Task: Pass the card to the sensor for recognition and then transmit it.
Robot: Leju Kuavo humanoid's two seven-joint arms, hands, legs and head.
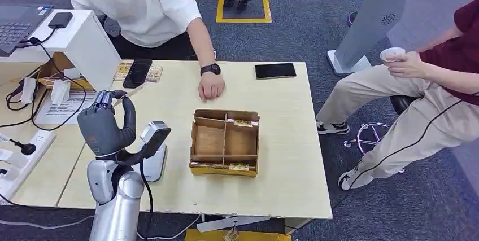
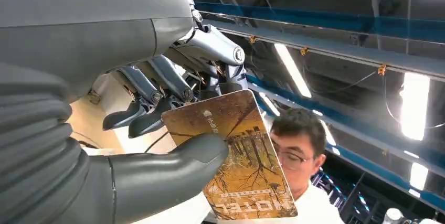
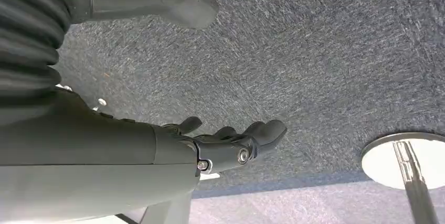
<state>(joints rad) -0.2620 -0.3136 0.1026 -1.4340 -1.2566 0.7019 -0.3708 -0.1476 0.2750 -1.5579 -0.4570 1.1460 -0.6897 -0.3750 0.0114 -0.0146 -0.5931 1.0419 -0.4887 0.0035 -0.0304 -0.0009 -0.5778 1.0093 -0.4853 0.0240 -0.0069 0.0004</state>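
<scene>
i see my left hand (image 1: pixel 104 125) raised above the left part of the table (image 1: pixel 288 139), thumb and fingers (image 2: pixel 157 95) pinching the card (image 2: pixel 236 156), a brown printed card with "hotel" lettering; in the head view the card (image 1: pixel 129 94) sticks out edge-on past the fingertips toward the person in white. the sensor (image 1: pixel 151 150), a flat pale grey device, sits on the table just beside my left wrist. a cardboard tray (image 1: pixel 225 142) with compartments lies mid-table, and the person's hand (image 1: pixel 211 87) rests flat beyond it. my right hand (image 3: pixel 231 142) hangs over grey carpet, fingers loosely apart, holding nothing
</scene>
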